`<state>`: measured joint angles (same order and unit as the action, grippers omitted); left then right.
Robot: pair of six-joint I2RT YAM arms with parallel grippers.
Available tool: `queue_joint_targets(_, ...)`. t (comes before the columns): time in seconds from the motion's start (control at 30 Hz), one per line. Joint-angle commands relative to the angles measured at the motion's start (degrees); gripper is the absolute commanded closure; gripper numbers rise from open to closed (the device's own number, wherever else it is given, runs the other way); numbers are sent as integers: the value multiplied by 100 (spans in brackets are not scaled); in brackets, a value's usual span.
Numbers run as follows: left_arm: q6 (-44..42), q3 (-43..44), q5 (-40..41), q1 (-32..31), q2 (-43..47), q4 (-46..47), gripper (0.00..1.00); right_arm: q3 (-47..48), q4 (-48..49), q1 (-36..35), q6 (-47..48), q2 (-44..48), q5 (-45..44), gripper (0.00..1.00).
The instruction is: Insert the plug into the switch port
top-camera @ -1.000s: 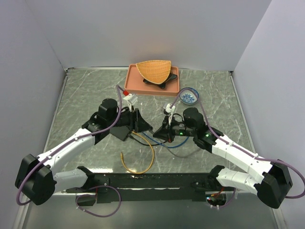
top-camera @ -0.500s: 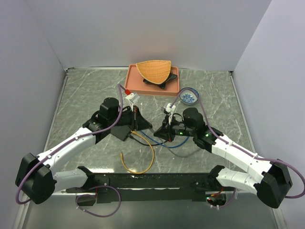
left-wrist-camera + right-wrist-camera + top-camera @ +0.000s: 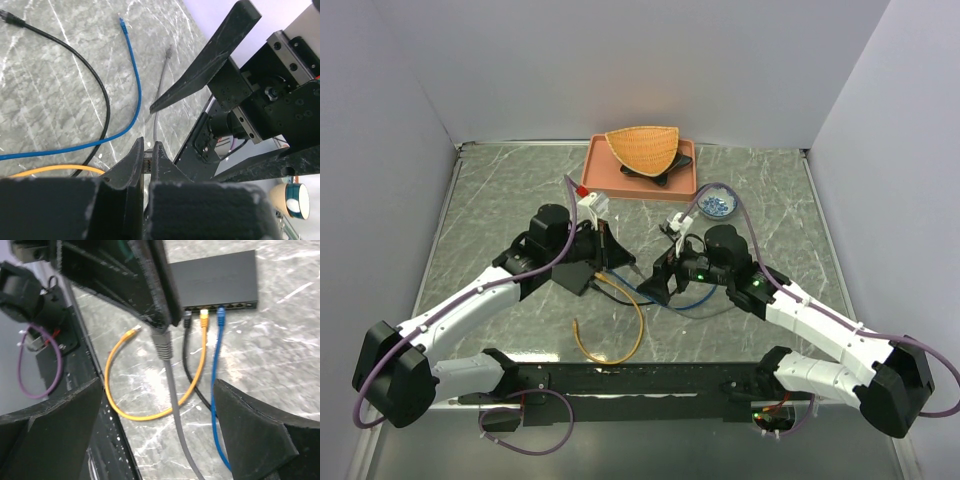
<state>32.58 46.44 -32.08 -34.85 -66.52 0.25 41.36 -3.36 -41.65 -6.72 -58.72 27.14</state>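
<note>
**Grey plug [image 3: 161, 344] held in the air on the port side of the switch [image 3: 215, 282].** The left gripper [image 3: 148, 150] is pinched narrow on the plug, and the grey cable [image 3: 177, 430] trails away from the switch across the table [image 3: 500, 200]. The right gripper [image 3: 157, 381], on the side of the plug away from the switch, stands wide and holds nothing.

Compared with the view a second ago, the two grippers were already close together and still show a small gap. The blue cable [image 3: 216, 405] still shows between them, and the switch has not shifted.

Reading: the plug rests with the left arm alone, so the right gripper looks to have let go. The step in hand is passing the plug between the grippers.

The plug is held in the air, well above the switch and apart from the port face. The black cable, the orange cable [image 3: 150, 415] and the blue cable already occupy three neighbouring sockets. Sockets beyond the blue one appear free, while the end of the row nearest the plug is hidden by a finger of the left gripper.

Surface: a grey-green marbled table, flat and hard. Well beyond the switch, on the side away from the arm bases, stand a salmon tray [image 3: 605, 180] bearing a wicker basket [image 3: 642, 148], and a small blue bowl [image 3: 717, 203].

Room: plain pale walls [image 3: 620, 70] close the table on three sides.
</note>
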Motion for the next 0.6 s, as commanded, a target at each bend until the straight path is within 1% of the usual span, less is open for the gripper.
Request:
queue_joint_targets(0.0,135,331,219,5,25,-7,99,425,10,-115,30,-61,-760,2)
queue_joint_targets(0.1,135,392,202,5,-45,-8,99,504,-16,-230,30,-166,-1105,4)
queue_joint_targets(0.3,91,463,290,5,-142,-271,99,732,98,-423,65,-438,-1228,11)
queue_joint_targets(0.43,126,454,290,5,-116,-227,99,943,2,-607,145,-719,-1404,30)
queue_joint_targets(0.5,117,445,307,5,-115,-227,99,1022,-25,-704,206,-790,-1483,37)
queue_joint_targets(0.53,117,454,325,5,-133,-253,99,1049,-42,-739,215,-851,-1527,47)
queue_joint_targets(0.57,100,463,325,5,-142,-262,99,1067,-69,-766,232,-869,-1631,53)
